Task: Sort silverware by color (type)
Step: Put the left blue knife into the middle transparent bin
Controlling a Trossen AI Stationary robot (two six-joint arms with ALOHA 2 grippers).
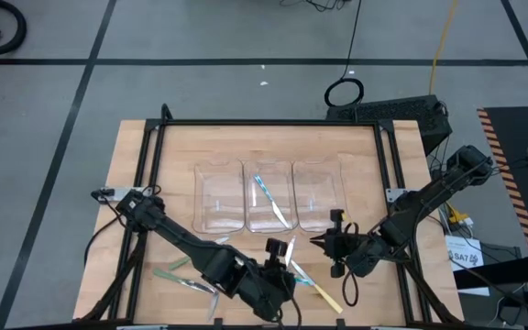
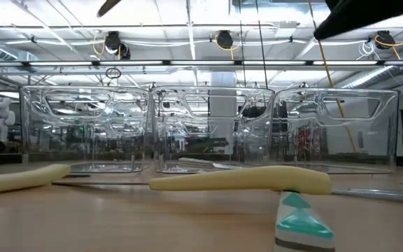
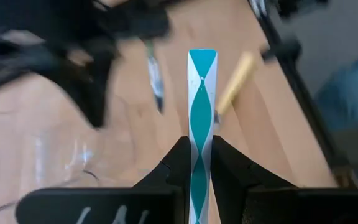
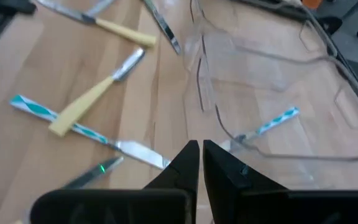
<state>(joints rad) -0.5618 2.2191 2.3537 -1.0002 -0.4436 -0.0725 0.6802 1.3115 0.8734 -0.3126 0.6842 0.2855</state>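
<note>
My left gripper (image 1: 282,258) hovers over the table's near middle, shut on a piece of silverware with a teal-and-white patterned handle (image 3: 202,93). My right gripper (image 1: 319,243) hangs shut just to its right, near the right bin, holding nothing (image 4: 199,152). Three clear bins (image 1: 271,194) stand side by side mid-table; the middle one holds a teal-and-white piece (image 1: 269,197). On the wood lie a yellow-handled piece (image 1: 319,291), green-handled pieces (image 1: 174,269), and a teal-and-white knife (image 4: 73,124) crossed by a yellow-handled piece (image 4: 89,102). My left gripper pinches the teal-and-white handle (image 3: 199,163) between its two fingers (image 3: 178,163). The handle lies along the fingers and sticks out past their tips, its free end (image 3: 202,57) pointing away from the wrist. The piece's other end is hidden behind the gripper body.
The black frame rails (image 1: 388,174) run along the table's sides. A yellow handle (image 2: 240,179) and a teal-and-white handle end (image 2: 303,222) lie close before the low camera, in front of the bins (image 2: 208,129). Bare wood lies left of the bins (image 1: 154,183).
</note>
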